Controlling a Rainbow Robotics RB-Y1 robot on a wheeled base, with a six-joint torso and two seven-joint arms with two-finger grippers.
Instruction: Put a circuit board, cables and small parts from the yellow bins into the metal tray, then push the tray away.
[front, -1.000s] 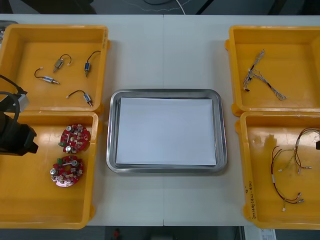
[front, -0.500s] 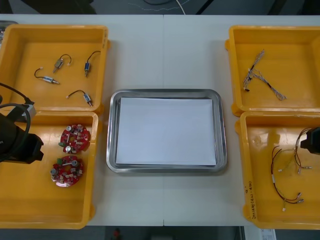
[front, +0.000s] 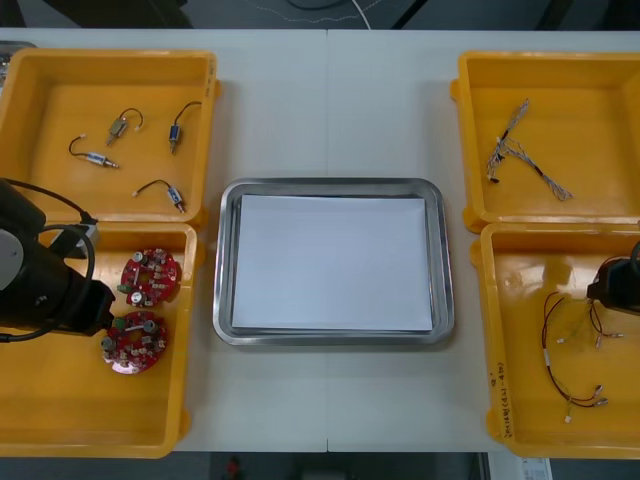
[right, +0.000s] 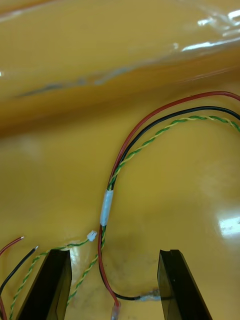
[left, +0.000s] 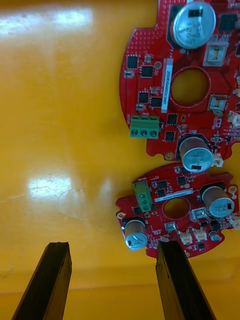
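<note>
The left pincer (left: 112, 250) is hovering with fingers apart, but the nearer circuit board (left: 177, 215) is lying at one finger's tip, not between the two, so closing here is risking only a clipped edge and a shove into the second board (left: 175, 80). The right pincer (right: 115, 257), also apart, is straddling the cable bundle (right: 106, 205); it may be catching one strand and snagging the rest. The metal tray (front: 225, 260) is waiting well apart from both
</note>
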